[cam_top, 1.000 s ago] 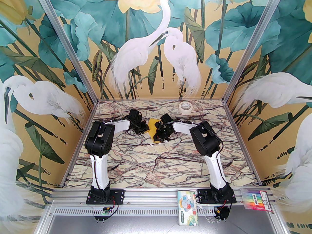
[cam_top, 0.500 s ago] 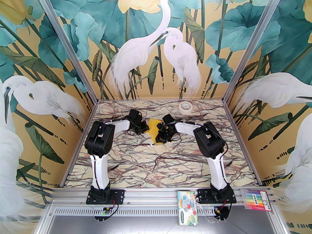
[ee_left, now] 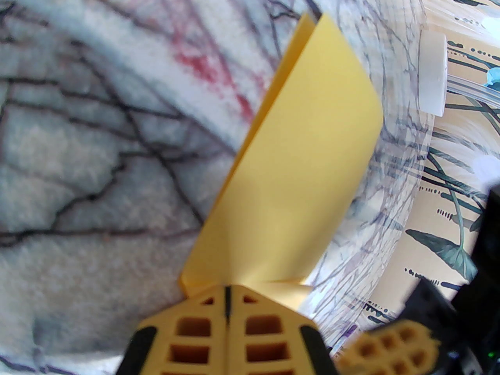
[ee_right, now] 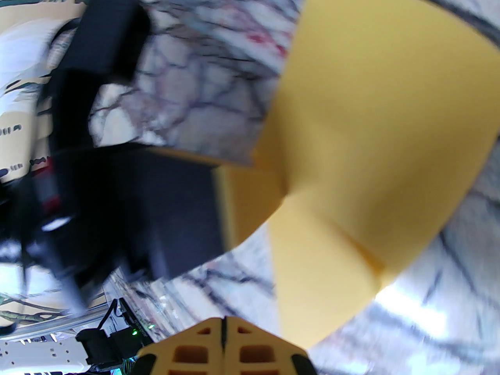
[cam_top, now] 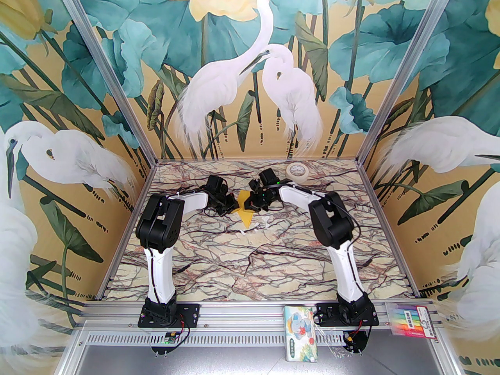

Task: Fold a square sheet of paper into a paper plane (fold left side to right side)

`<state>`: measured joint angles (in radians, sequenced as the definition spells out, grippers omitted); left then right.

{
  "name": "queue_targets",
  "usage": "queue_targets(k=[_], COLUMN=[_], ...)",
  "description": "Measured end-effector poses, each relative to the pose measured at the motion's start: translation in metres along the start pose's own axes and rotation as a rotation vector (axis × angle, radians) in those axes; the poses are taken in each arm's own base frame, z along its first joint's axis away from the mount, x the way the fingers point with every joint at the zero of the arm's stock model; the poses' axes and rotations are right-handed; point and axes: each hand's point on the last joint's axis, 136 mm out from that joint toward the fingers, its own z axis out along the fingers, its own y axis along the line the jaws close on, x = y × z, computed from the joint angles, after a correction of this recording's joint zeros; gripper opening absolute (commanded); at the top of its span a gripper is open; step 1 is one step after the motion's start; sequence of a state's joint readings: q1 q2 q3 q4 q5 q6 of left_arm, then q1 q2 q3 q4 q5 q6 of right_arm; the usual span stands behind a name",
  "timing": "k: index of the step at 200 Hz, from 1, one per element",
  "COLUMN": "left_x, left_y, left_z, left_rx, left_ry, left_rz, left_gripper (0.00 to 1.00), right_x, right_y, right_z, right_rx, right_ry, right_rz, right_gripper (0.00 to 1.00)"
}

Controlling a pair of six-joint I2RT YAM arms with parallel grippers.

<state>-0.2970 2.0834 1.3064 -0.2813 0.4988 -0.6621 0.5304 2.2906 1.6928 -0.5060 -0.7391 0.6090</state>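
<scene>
The square sheet of paper is bright yellow and folded into two layers, narrow, with a point toward the near side. My left gripper is shut on its left edge. In the left wrist view the sheet rises from the closed fingertips, its layers slightly apart at the far end. My right gripper is beside the sheet's right side, fingers shut. In the right wrist view the sheet lies just beyond and right of the closed fingertips, and I see no paper between them.
A cream tape roll lies at the back of the marble table, also seen edge-on. Small white marks sit just right of the sheet's near point. A tissue pack and a marker set rest on the front rail.
My right gripper has moved from the sheet's near right part toward the back. The sheet now looks narrower and more pointed. The left arm has not moved.
</scene>
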Motion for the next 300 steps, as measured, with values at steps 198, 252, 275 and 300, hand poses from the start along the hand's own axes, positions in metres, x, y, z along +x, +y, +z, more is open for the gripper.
queue_targets(k=[198, 252, 275, 300], left_x=[-0.023, -0.075, -0.072, -0.061], left_y=[0.015, 0.047, 0.04, 0.021], left_z=[-0.012, -0.043, -0.046, -0.054], left_rx=[0.15, 0.088, 0.093, 0.111], left_ry=[-0.07, -0.208, -0.205, -0.202], left_rz=[0.03, -0.019, -0.017, 0.008], left_gripper=[0.0, 0.04, 0.12, 0.14], right_x=[0.019, 0.023, 0.024, 0.023], right_y=[-0.021, -0.022, -0.021, -0.022], right_z=[0.02, 0.019, 0.018, 0.015], right_rx=[0.005, 0.004, 0.011, 0.038], right_ry=[0.044, 0.058, 0.062, 0.063], right_rz=[-0.035, -0.025, -0.022, -0.01], right_gripper=[0.0, 0.0, 0.03, 0.08])
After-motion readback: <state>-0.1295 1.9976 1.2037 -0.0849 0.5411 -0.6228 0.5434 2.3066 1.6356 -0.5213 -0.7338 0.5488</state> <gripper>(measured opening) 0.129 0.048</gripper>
